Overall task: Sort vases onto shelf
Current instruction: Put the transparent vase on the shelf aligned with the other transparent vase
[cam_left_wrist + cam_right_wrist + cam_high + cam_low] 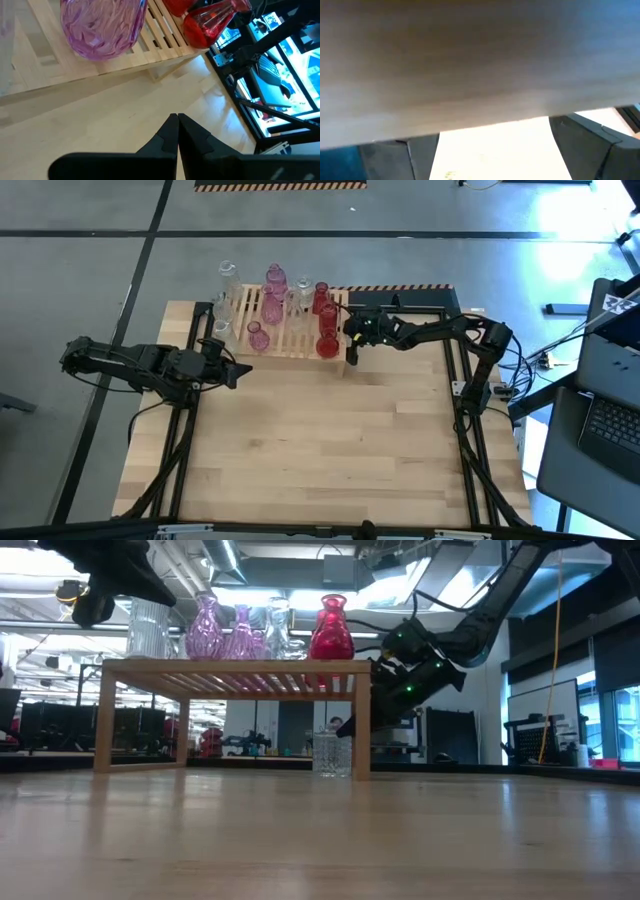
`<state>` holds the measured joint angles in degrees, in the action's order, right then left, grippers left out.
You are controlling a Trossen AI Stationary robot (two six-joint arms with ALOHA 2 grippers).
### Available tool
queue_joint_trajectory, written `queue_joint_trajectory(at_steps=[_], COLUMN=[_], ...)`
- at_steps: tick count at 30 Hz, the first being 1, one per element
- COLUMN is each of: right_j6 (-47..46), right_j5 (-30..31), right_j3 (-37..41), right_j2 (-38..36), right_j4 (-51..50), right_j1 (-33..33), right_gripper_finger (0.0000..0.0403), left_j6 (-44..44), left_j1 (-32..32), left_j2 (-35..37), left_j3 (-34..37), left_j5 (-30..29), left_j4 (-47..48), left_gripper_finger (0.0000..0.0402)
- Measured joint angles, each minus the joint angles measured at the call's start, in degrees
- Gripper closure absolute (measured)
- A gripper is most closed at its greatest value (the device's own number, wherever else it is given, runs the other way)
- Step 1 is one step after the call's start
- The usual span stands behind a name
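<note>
Right pincer (350,352) gapes beside the shelf (285,340); one careless nudge topples the red vase (327,343); left pincer (243,372) pressed together

Left arm stretched out above the table, wrist level, left gripper (240,373) fingers (170,137) pressed together, nothing between them. Right arm bent at elbow, reaching across; right gripper (351,352) slanting toward the shelf, fingers (585,137) spread wide.

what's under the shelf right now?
From the low view, one small clear glass vase stands on the table under the shelf, by its right leg, with the open right gripper close beside it. The vase's far side is hidden.
</note>
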<state>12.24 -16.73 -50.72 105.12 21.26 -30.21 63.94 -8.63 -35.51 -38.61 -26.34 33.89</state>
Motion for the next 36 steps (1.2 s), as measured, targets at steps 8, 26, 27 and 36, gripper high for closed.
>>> queue_joint_trajectory(at_steps=[8,26,27,36], right_j6=[-1.77,-3.04,-2.96,-3.27], right_j5=[2.47,9.19,9.11,8.63], right_j3=[0.0,-0.07,-0.09,-1.41], right_j2=[0.0,-0.02,-0.02,3.77], right_j4=[0.69,0.38,0.12,0.64], right_j1=[2.47,3.97,3.97,5.79], right_gripper_finger=[0.0083,0.0084,0.0084,0.0084], left_j6=[-0.01,0.07,0.09,0.22], left_j1=[-0.02,-0.02,-0.02,-0.02], left_j2=[0.0,0.0,0.0,0.02], left_j3=[0.0,0.0,0.0,0.0], left_j5=[0.13,0.11,0.13,0.09], left_j4=[0.0,-0.07,-0.07,-0.09], left_gripper_finger=[0.0401,0.0401,0.0401,0.0401])
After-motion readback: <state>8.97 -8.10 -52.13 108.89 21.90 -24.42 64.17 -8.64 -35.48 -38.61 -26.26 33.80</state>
